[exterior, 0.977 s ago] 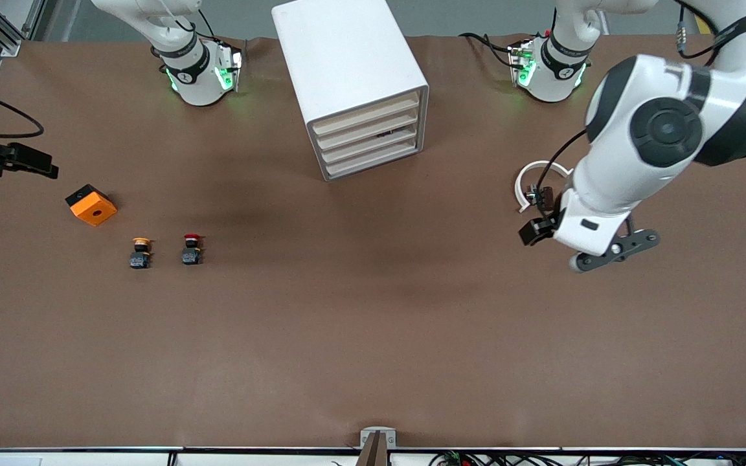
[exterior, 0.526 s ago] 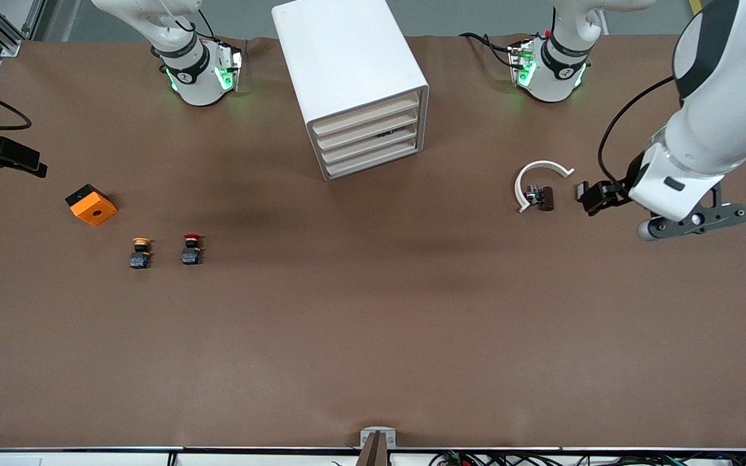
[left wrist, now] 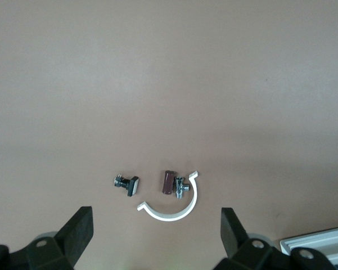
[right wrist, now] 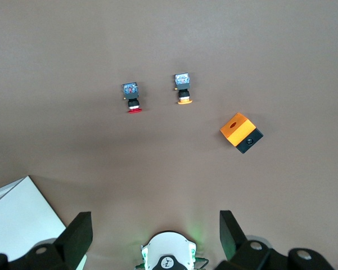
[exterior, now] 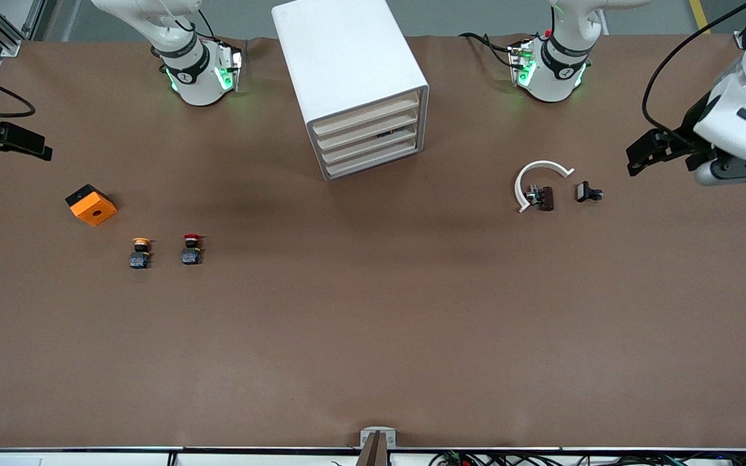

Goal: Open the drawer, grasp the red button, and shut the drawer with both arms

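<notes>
right gripper [right wrist: 152,236] hanging open over the right arm's end of the table [exterior: 373,336]. orange box [exterior: 91,204], yellow button [exterior: 140,252] and red button [exterior: 191,249] sitting beside one another, the red button nearest the drawer cabinet [exterior: 347,77], all drawers shut. white clip [exterior: 537,178] and small black part [exterior: 588,192] lying near the left gripper [left wrist: 157,236], hanging open.

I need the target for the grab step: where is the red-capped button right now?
The red-capped button stands on the table toward the right arm's end, beside the yellow-capped button, nearer the front camera than the orange box.
</notes>
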Available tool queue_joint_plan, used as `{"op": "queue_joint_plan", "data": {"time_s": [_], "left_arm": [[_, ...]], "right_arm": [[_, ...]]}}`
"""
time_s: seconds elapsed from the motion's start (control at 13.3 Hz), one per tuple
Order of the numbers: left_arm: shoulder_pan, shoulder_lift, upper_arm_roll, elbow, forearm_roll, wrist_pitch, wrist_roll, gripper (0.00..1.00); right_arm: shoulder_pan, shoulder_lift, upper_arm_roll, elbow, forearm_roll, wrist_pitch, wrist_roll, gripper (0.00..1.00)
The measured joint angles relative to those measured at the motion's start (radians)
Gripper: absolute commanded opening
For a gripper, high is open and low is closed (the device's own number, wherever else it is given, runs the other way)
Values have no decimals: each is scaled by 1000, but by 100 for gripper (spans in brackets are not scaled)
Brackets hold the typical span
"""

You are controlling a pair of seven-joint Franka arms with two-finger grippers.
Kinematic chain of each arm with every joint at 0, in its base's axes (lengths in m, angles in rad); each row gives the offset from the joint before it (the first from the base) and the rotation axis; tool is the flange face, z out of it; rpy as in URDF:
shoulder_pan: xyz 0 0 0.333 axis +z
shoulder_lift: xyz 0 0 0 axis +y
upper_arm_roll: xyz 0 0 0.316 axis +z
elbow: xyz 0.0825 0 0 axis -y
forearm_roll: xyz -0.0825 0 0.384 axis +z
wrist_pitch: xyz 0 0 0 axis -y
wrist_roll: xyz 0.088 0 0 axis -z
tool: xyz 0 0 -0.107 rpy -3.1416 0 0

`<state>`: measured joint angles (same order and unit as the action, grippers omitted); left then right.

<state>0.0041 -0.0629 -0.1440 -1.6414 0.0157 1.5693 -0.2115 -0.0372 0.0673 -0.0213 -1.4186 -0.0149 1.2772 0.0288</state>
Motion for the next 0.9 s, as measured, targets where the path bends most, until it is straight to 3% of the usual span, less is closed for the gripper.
{"op": "queue_joint_plan", "data": {"time_s": [0.3, 0.9], "left_arm": [[0, -59, -11, -48, -1, 0, 12, 100], [29, -63, -3, -45, 0, -42, 93, 100]], "right_arm": [[-1, -5, -4, 0, 0, 1, 1, 100], [0, -60, -6, -35, 2, 21, 3, 100]]}}
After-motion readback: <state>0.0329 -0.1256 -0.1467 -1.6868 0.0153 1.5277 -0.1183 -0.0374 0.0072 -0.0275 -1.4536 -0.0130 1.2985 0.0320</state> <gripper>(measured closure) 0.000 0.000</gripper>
